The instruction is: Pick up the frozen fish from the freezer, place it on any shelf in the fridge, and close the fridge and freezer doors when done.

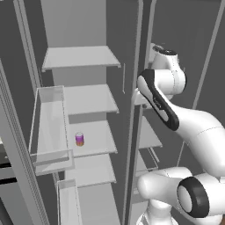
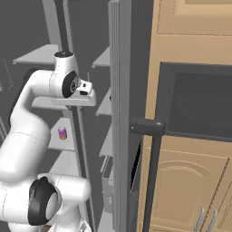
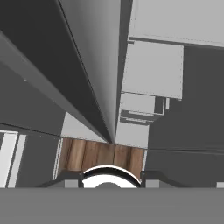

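The frozen fish is hidden from me. Both doors stand open: the fridge door (image 1: 17,145) at the left and the freezer door (image 2: 120,113) seen edge-on. The fridge (image 1: 81,57) shows broad pale shelves. The freezer (image 1: 148,136) is the narrow compartment right of the divider, and its short shelves (image 3: 153,70) and clear drawers (image 3: 138,107) lie below my hand. My hand (image 2: 84,87) is high up at the freezer opening and points down. My gripper (image 3: 111,180) has its fingertips (image 3: 70,178) apart, with nothing seen between them.
A purple-and-orange can (image 1: 79,139) stands on a middle fridge shelf. Clear door bins (image 1: 50,127) hang on the fridge door. The freezer door's bar handle (image 2: 152,149) sticks out toward wooden cabinets (image 2: 195,45). Wooden floor (image 3: 100,154) shows far below the hand.
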Controlling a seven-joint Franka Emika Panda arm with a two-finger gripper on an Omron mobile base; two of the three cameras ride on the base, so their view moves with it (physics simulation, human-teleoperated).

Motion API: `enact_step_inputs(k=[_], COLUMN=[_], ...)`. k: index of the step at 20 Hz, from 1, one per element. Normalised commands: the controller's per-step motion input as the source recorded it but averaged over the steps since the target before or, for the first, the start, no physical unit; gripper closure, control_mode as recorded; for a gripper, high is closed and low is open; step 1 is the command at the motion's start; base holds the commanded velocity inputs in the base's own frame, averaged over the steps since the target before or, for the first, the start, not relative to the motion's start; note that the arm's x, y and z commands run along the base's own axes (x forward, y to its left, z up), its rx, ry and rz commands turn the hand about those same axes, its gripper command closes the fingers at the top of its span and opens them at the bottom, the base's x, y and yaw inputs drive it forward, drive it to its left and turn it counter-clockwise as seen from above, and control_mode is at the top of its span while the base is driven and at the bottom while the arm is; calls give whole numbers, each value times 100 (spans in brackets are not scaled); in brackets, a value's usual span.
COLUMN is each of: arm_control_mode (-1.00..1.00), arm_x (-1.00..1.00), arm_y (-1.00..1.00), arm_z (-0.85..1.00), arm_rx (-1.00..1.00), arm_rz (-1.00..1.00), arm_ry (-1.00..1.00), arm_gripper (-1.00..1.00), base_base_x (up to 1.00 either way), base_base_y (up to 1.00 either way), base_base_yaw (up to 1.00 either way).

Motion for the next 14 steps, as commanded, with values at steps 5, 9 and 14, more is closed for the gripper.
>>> enact_step_inputs(k=[5,9,14], arm_control_mode=[-100,-100,-100], arm_x=[-38,-56,-40], arm_y=[1,1,9], arm_z=[-4,-11,-7], arm_rx=[-3,-6,-10], arm_rz=[1,1,3], arm_ry=[-2,-6,-7], arm_gripper=[-100,-100,-100], base_base_x=[0,0,0], base_base_y=[0,0,0], base_base_yaw=[0,0,0])
